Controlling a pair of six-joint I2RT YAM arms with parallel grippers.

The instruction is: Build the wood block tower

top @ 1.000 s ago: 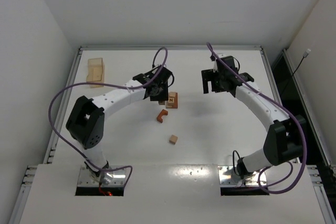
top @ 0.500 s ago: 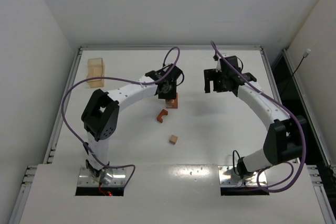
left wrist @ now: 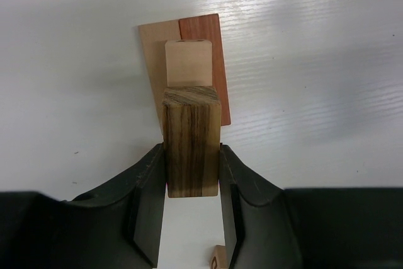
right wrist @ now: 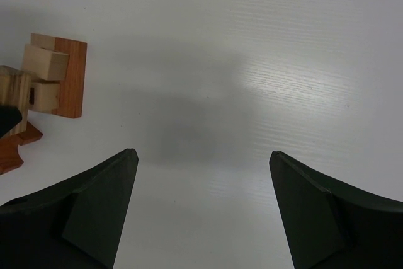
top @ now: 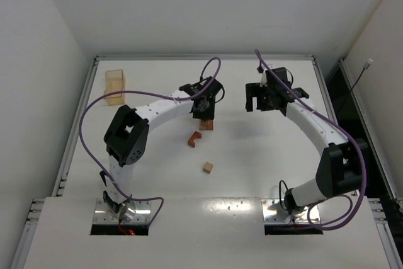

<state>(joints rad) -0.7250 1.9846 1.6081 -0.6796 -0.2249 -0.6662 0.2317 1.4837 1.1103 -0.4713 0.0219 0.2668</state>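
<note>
Centre of the left wrist view: a dark-streaked block (left wrist: 192,143) stands upright, pinched between the left fingers (left wrist: 148,209), right over the tower (left wrist: 188,61), which is two pale blocks on a flat tan-and-reddish base (left wrist: 204,42). Whether they touch, can't tell. Overhead, just below centre, a reddish notched block (top: 194,138) lies loose on the table. Lower still sits a small tan cube (top: 208,167), apart.

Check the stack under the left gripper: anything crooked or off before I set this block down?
Nothing spilled or broken. The tan base piece looks slightly skewed: its outer edge slants against the reddish piece beside it, though that may be camera angle. The left gripper holds the striped block squarely.
</note>
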